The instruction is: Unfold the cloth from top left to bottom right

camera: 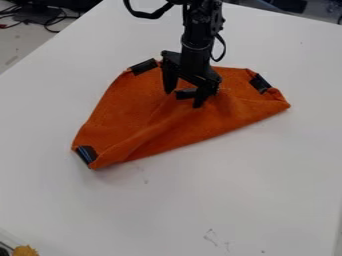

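Above the middle of the orange cloth (133, 112), my gripper (183, 99) hangs open, its two fingers spread left and right. Whether the tips touch the fabric I cannot tell. A small black patch (185, 93) shows between the fingers. The cloth lies folded, with a slanting lower edge from lower left to right and wrinkles fanning out below the gripper. Black patches mark its top left corner (143, 67), its right corner (260, 83) and its bottom left corner (86, 154).
The cloth rests on a white table (220, 190). Dark cables (47, 21) lie beyond the table at the top left. A yellow-orange object (25, 250) stands at the bottom left corner of the view.
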Available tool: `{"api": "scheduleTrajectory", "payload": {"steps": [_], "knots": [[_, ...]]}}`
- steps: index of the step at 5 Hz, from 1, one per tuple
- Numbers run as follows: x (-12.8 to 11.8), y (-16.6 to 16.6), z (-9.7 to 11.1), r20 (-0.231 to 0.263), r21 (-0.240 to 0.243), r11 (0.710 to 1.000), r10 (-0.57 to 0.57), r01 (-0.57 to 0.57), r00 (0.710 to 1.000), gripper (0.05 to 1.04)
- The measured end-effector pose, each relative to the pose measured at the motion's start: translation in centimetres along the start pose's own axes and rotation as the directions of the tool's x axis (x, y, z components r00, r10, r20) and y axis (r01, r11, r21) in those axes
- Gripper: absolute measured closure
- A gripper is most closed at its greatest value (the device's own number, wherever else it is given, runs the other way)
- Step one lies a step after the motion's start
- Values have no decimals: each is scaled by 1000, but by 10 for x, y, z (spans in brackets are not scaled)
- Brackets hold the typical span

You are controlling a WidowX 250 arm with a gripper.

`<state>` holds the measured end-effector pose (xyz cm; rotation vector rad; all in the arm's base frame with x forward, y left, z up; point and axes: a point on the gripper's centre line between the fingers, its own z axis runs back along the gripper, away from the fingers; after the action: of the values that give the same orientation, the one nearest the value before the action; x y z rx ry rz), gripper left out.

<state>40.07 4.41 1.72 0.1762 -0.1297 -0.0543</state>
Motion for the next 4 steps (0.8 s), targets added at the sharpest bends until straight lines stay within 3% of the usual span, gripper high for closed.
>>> {"api": "scheduleTrajectory", "payload": {"steps": [1,3,4], "knots": [[-3,-4,-3,10,-23,1000,4,-4,1000,114],[-6,-6,-5,24,-35,999,0,0,1000,640],[-6,-6,-6,26,-34,999,3,-2,1000,802]]}}
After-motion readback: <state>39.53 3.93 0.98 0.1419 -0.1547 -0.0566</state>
